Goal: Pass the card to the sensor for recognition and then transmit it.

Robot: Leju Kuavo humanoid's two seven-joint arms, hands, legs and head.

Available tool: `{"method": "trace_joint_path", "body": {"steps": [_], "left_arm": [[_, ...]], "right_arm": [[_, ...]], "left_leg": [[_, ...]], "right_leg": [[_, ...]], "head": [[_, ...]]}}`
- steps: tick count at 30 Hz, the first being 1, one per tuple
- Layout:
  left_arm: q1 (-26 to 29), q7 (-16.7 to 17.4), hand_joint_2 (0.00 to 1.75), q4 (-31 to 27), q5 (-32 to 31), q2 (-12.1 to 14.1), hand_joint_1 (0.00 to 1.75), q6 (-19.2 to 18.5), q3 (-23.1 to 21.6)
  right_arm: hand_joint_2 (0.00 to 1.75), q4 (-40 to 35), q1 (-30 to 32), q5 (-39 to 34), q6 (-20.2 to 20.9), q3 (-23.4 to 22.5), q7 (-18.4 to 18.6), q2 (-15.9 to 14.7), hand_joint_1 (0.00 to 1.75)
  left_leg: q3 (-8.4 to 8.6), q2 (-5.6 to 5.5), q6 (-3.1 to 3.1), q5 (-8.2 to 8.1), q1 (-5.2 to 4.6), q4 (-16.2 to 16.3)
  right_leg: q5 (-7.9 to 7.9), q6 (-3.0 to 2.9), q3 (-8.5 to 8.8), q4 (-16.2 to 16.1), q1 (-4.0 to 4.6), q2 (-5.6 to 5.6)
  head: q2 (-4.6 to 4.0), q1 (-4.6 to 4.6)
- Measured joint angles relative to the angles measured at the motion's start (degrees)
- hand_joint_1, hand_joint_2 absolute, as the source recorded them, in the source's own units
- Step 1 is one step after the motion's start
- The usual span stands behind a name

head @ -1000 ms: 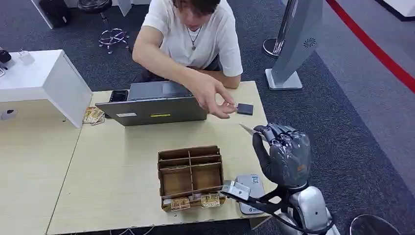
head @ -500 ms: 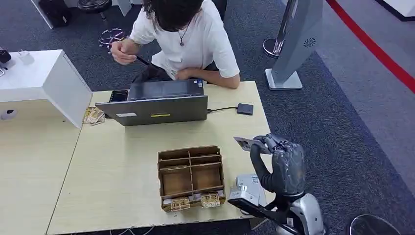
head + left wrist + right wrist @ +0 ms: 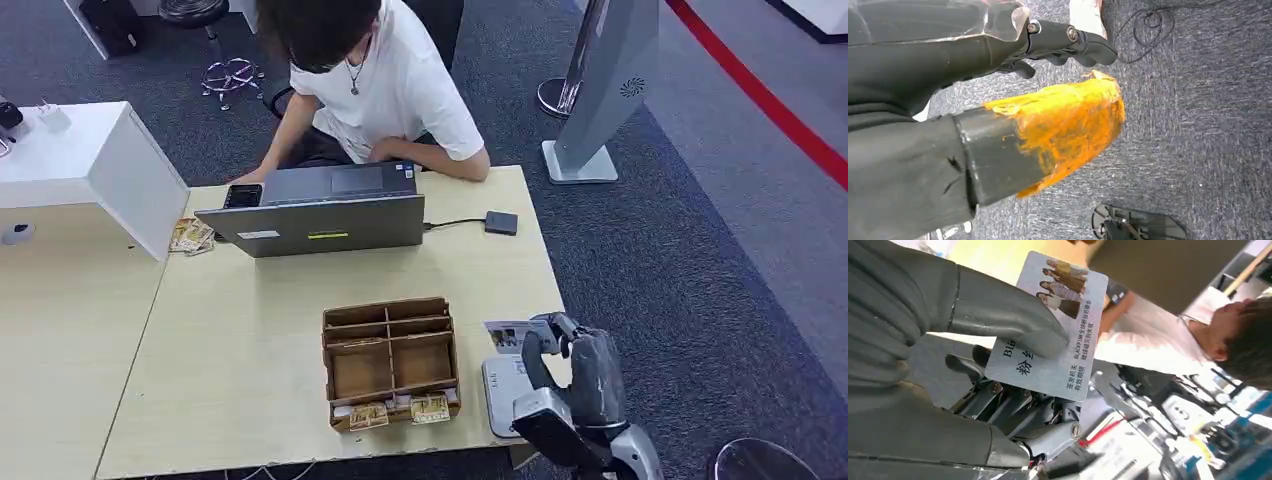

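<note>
A pale printed card with a group photo and dark lettering is pinched in my right hand, thumb on its face and dark fingers behind it. The card is held roughly flat, well above the grey-white sensor lying at the table's front right corner. Card and sensor do not touch. My left hand hangs over grey carpet and holds nothing, its orange-coated thumb apart from its dark fingers.
A brown wooden compartment box stands left of the sensor. Behind it are a grey laptop, a small black device on a cable and a seated person. A white cabinet stands at the left, a grey stand at the back right.
My right hand has come down with the card. The person pulled a hand away and leaned toward the laptop's left.
</note>
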Motion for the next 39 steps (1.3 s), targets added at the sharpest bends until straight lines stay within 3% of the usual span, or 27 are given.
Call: {"method": "trace_joint_path", "body": {"steps": [4,10,22,39], "left_arm": [[0.03,-0.13,0.00,0.00,-0.26,-0.28,0.00,0.20,1.68],[0.05,-0.22,0.00,0.00,-0.92,-0.59,0.00,0.35,2.27],[0.08,-0.22,0.00,0.00,-1.38,-0.76,0.00,0.57,2.95],[0.09,-0.20,0.00,0.00,-2.10,-0.76,0.00,0.50,3.39]], "right_arm": [[1.75,1.86,3.96,-9.86,4.81,-4.57,-2.78,2.38,1.75],[1.75,3.82,5.27,-12.89,6.64,-6.93,-3.74,3.65,1.75],[1.75,8.35,6.00,-14.81,9.31,-8.65,-3.85,5.11,1.75],[1.75,13.31,5.80,-15.32,9.57,-8.76,-2.91,5.64,1.75]], "left_leg": [[0.00,0.00,0.00,0.00,0.00,0.00],[0.00,0.00,0.00,0.00,0.00,0.00],[0.00,0.01,0.00,0.00,0.00,0.00],[0.00,0.01,0.00,0.00,0.00,0.00]], "right_leg": [[0.00,0.00,0.00,0.00,0.00,0.00],[0.00,0.00,0.00,0.00,0.00,0.00],[0.00,0.00,0.00,0.00,0.00,0.01],[0.00,0.00,0.00,0.00,0.00,0.01]], "head": [[0.00,-0.02],[0.00,-0.02],[0.00,-0.02],[0.00,-0.02]]}}
